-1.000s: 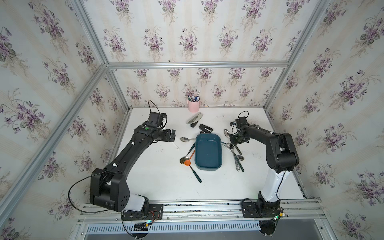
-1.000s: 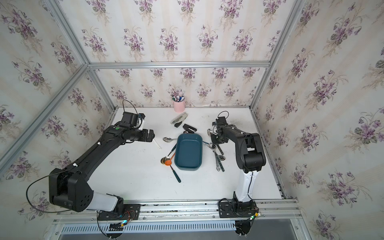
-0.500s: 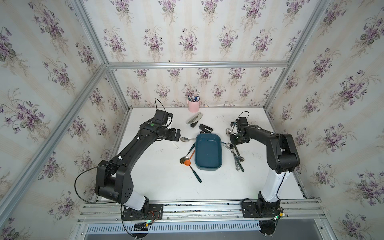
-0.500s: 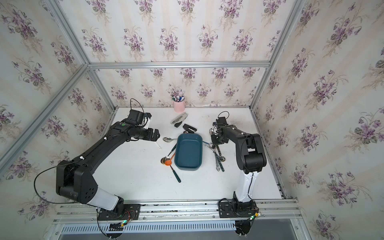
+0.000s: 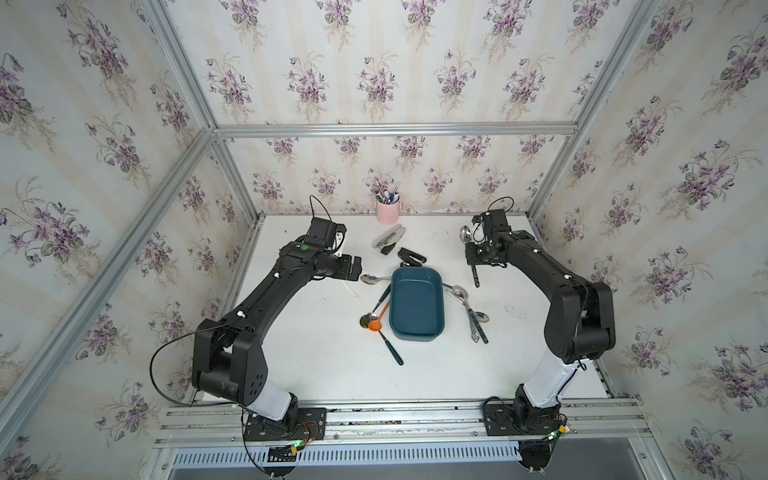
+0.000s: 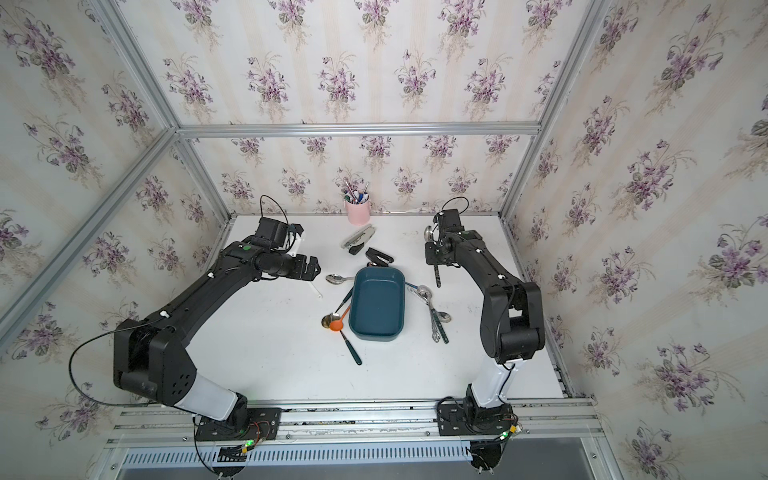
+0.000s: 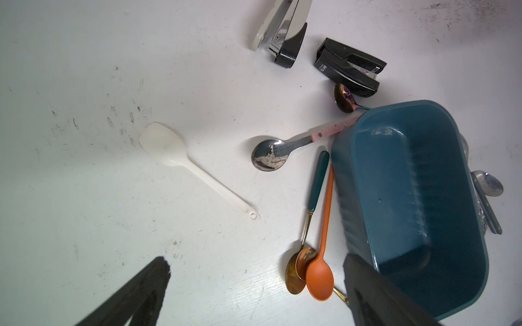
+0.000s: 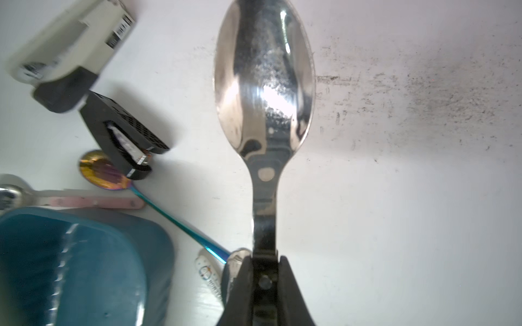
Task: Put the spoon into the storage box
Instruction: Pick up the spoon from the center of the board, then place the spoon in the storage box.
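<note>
Two robot arms work over a white surface (image 5: 316,357) strewn with cutlery. The right pincer (image 5: 478,254) was low among the spoons beside the box a second ago. It has now risen and is clamped on a steel spoon (image 8: 264,84) at the neck. The bowl juts out ahead of the pincer and the dark handle hangs behind it, clear of the surface. The pick therefore looks done, and the carry and the drop remain.

The teal storage box (image 5: 415,305) lies empty, below the right pincer and toward its inner side, well apart from it. The left pincer (image 5: 356,268) has edged only slightly toward the middle and hovers with its jaws spread wide, holding nothing. A white plastic spoon (image 7: 166,146) lies beneath and ahead of it. Just past that is a pink-handled steel spoon (image 7: 268,155), whose handle reaches the box's rim.

Open air separates the right pincer from the box. Several loose spoons (image 5: 471,311) crowd the box's long side nearest that pincer. A black stapler (image 5: 412,257) sits near the box's far end.
</note>
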`<state>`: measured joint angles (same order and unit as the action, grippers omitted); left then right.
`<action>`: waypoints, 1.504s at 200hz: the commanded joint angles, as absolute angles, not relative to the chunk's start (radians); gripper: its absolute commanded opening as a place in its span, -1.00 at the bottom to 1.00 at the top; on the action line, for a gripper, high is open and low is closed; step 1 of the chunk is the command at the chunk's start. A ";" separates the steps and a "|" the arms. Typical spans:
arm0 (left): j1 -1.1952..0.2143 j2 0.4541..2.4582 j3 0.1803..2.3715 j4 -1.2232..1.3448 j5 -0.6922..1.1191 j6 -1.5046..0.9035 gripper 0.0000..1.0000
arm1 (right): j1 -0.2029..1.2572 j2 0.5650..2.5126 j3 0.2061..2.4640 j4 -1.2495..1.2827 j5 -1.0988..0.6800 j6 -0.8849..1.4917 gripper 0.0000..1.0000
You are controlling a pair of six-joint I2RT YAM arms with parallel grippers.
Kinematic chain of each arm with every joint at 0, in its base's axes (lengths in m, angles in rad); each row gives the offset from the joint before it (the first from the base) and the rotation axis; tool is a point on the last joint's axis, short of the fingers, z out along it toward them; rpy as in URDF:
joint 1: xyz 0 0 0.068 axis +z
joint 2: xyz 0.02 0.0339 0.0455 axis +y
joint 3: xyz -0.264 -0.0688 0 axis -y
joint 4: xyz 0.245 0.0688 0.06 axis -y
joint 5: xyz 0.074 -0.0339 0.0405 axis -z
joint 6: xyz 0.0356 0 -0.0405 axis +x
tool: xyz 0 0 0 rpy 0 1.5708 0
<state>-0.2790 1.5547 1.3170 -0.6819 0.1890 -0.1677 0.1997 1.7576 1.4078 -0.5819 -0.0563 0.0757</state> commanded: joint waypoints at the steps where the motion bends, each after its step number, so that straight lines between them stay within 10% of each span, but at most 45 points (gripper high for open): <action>1: -0.275 1.556 1.333 -0.720 0.115 -0.174 0.99 | 0.251 1.709 1.417 -0.635 -0.130 0.230 -0.74; 126: -0.252 1.511 1.312 -0.723 0.129 -0.187 0.99 | 0.659 1.782 1.481 -0.650 -0.065 0.467 -0.75; 301: -0.258 1.504 1.297 -0.731 0.127 -0.202 0.99 | 0.698 1.861 1.220 -0.457 -0.080 0.516 -0.69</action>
